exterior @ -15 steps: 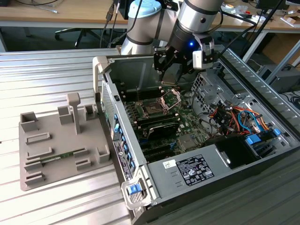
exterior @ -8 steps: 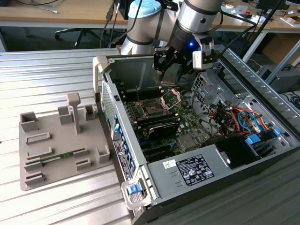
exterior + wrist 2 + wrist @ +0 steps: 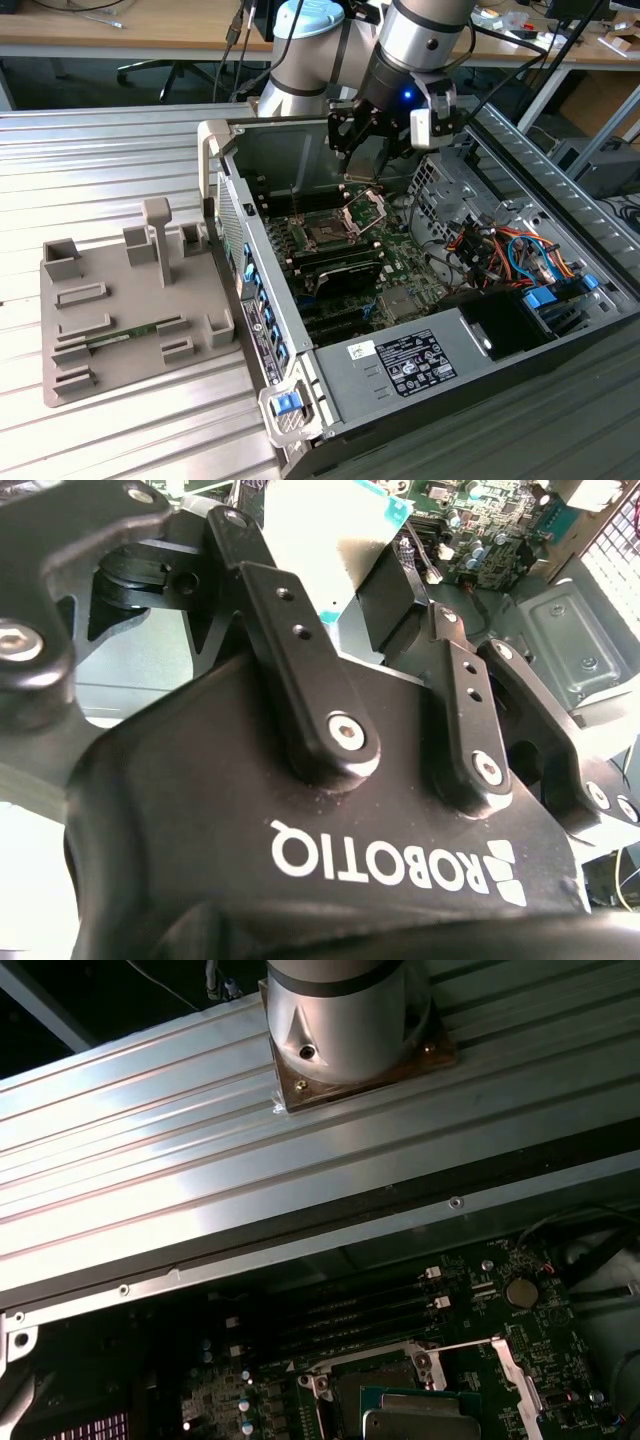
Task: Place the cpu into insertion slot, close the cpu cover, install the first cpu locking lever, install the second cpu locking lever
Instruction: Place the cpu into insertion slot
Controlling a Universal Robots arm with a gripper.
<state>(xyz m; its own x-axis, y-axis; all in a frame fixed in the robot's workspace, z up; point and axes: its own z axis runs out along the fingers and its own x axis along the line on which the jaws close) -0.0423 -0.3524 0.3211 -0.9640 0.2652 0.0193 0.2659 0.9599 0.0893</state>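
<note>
Above the black square insertion slot (image 3: 325, 233), hand (image 3: 352, 150) clenched on flat silver-grey cpu (image 3: 420, 1418)

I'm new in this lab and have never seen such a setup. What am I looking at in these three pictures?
It is a robot arm bolted to a ribbed metal table, working inside an open computer case. The exterior view comes from a camera off the arm; both wrist views come from cameras riding on it. Its gripper hangs above the insertion slot, whose cpu cover stands raised. In the second wrist view it seems to pinch the cpu, a flat pale chip. A grey holder tray lies beside the case.
</note>
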